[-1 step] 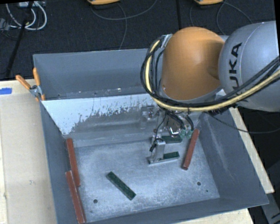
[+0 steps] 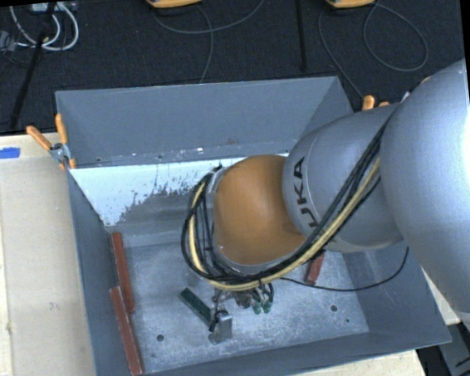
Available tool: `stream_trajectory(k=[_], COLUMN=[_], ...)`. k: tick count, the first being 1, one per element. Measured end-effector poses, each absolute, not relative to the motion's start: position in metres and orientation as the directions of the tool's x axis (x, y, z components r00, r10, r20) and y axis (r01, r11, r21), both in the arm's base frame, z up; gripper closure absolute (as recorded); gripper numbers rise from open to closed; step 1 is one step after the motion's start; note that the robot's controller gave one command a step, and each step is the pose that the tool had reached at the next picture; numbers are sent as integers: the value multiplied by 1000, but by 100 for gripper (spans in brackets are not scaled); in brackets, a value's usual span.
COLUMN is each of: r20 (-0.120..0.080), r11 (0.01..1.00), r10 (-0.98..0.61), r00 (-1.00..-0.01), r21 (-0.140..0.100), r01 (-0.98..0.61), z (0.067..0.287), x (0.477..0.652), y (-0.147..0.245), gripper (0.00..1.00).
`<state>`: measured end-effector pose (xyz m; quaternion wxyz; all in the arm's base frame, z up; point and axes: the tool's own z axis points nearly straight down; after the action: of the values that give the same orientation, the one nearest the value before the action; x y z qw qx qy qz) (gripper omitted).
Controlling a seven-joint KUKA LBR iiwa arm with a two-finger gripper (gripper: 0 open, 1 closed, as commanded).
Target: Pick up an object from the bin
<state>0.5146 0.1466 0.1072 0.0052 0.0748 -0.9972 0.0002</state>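
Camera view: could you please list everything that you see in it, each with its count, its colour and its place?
bin: one, grey metal, middle of the view.
long strips: two, reddish brown, along the bin's left wall, one nearer to the camera than the other.
flat bar: one, dark, on the bin floor just left of the gripper.
small block: one, grey, on the floor at the bar's near end.
short piece: one, reddish brown, right of the gripper, partly hidden by the arm.
arm: one, silver, entering from the right.
orange cover: one, on the wrist, with cables around it.
gripper: one, dark, low over the floor.
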Motion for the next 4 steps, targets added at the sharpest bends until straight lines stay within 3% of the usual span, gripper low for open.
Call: stream_trajectory(k=[1, 2, 3, 4], r20=[3, 1, 2, -8], r11=[973, 634, 639, 628], r10=[-231, -773, -769, -778], r00=[-973, -634, -639, -628], r21=[-3, 4, 2, -3], r01=[-231, -773, -769, -778], z=[68, 74, 74, 208], x=[547, 490, 491, 490], y=[81, 158, 155, 188], gripper=[0, 0, 100, 100])
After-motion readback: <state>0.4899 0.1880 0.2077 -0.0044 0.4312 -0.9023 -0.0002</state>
